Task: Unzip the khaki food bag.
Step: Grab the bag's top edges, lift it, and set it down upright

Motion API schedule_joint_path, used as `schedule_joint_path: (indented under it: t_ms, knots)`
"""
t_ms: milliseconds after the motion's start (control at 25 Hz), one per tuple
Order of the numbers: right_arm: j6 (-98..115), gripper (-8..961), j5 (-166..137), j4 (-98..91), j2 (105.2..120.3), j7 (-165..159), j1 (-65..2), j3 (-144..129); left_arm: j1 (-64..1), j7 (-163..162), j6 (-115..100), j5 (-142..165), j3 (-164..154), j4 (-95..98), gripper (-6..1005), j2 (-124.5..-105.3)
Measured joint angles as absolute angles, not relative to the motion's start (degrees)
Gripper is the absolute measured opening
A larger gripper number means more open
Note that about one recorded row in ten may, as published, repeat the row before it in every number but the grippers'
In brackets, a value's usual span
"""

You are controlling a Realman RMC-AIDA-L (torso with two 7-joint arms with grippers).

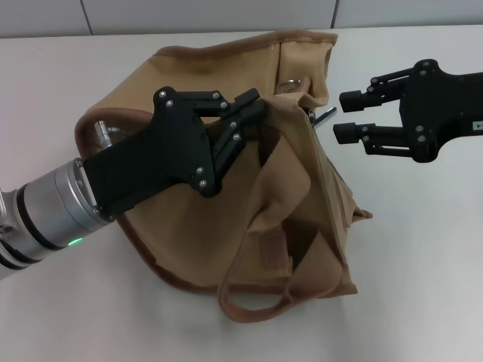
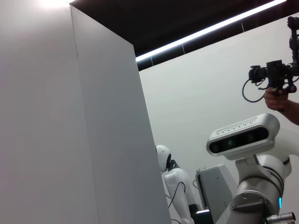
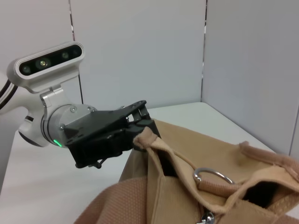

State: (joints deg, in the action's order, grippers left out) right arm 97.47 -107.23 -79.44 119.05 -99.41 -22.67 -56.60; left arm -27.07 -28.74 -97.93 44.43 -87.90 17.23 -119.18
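On the white table [image 1: 423, 286], the khaki food bag [image 1: 302, 204] lies slumped at centre, its long axis running from our near side away toward the far edge, its mouth and silver zipper pull [image 1: 323, 116] facing the far right. Our left gripper [image 1: 253, 105] is pinched on a fold of the bag's upper rim, holding it up. Our right gripper [image 1: 346, 115] hovers with fingers spread just beside the pull, apart from it. We judge the risk plain: the limp canvas could slip or drag, so a tug would shift the bag rather than part the zipper.
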Motion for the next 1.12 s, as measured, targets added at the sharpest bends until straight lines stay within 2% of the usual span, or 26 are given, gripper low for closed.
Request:
schedule_joint_path:
  t_ms: [200, 640, 1120]
  knots:
    - [97.53, 411, -107.44, -78.98, 119.07, -99.33, -23.91, -56.78, -27.07, -28.76, -97.88, 44.47, -87.89, 17.23, 31, -119.18]
    - [99.4, 267, -108.61, -77.38, 118.53, -98.59, -25.41, -56.98, -27.15, -28.88, -97.63, 44.25, -87.89, 17.23, 31, -119.18]
    - [99.5, 209, -109.25, -76.72, 118.87, -98.34, -25.66, -56.62, -27.41, -28.93, -97.63, 44.26, -87.89, 17.23, 31, -119.18]
